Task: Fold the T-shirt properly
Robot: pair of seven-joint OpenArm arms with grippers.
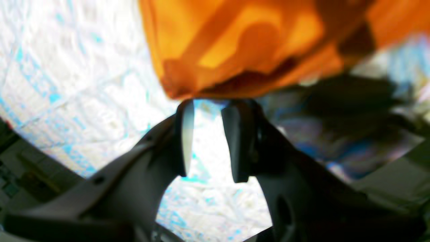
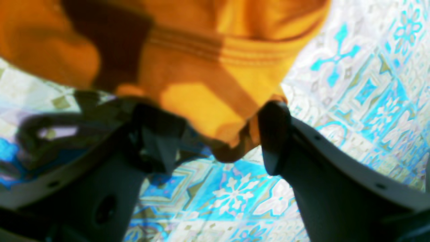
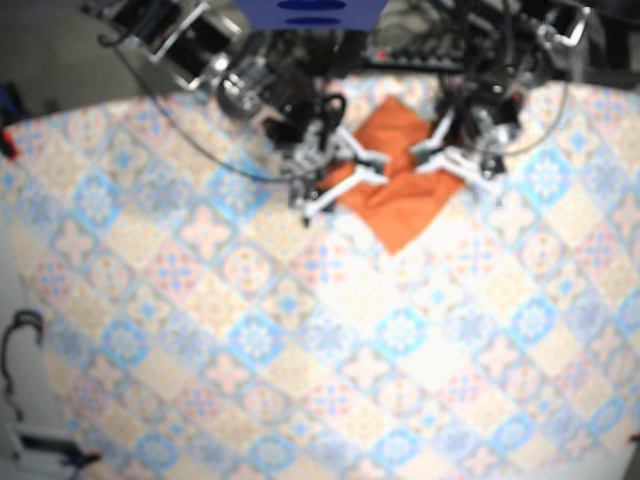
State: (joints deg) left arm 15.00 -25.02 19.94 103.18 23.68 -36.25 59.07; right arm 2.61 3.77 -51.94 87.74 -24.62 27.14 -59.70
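The orange T-shirt lies folded into a compact shape at the far middle of the patterned tablecloth. In the left wrist view my left gripper is open, and the shirt's edge sits just beyond its fingertips with nothing between them. My right gripper is wide open in the right wrist view, with a hemmed corner of the shirt hanging between its fingers. From above, the right gripper is at the shirt's left side and the left gripper at its right side.
The blue, orange and white tiled cloth covers the whole table. Cables and arm mounts crowd the far edge behind the shirt. A dark object lies off the table's left edge.
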